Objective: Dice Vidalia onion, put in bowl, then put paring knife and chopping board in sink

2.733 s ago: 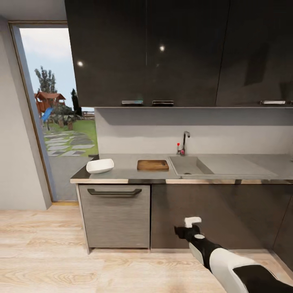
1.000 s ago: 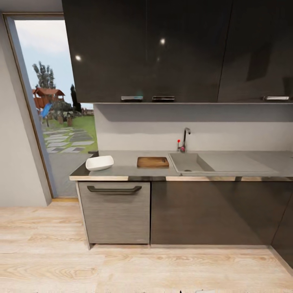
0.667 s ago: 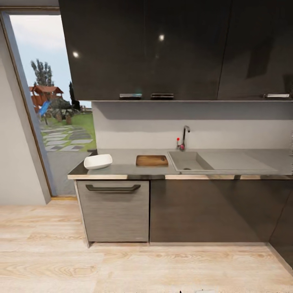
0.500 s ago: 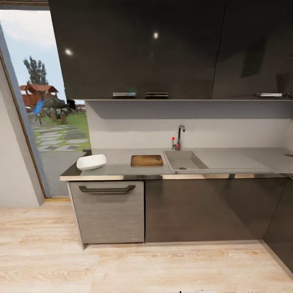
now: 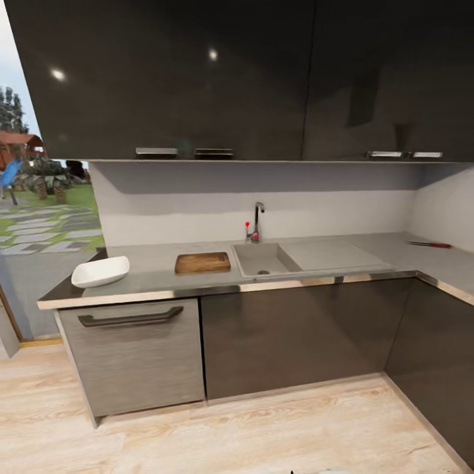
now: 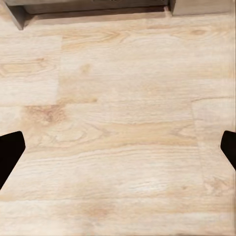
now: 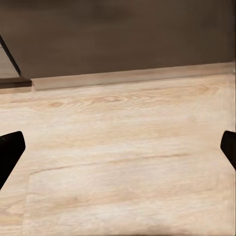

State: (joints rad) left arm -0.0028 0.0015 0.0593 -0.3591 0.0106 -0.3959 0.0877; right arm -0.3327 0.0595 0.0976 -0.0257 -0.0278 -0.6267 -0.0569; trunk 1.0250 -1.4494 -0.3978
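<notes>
setting: a kitchen seen from the robot's head, a few steps back from a long grey countertop over dark cabinets, with glossy dark wall cupboards above and pale wood floor below.
bowl: the white bowl sits near the counter's left end, well apart from the sink.
chopping board: the brown chopping board lies flat between the bowl and the sink, just beside the basin's left rim.
sink: the grey sink is set into the counter with its drainboard running right and a chrome tap behind it.
onion: the basin's inside is mostly hidden at this angle; no onion can be made out.
paring knife: the red-handled paring knife lies on the counter's right-hand return, well apart from the board.
left gripper: the left gripper points down at bare floor, its dark fingertips at opposite edges of the wrist view, spread wide with nothing between them.
right gripper: the right gripper is likewise spread wide and empty, facing floor and the cabinet kickboard.
stage: judged as the approach, with no task step done.
risks: stopping too far back would leave the basin out of reach; closing in too fast could knock the base into the cabinets; reaching for an onion that cannot be seen risks a missed grasp; the knife's distance from the board means an extra trip.
</notes>
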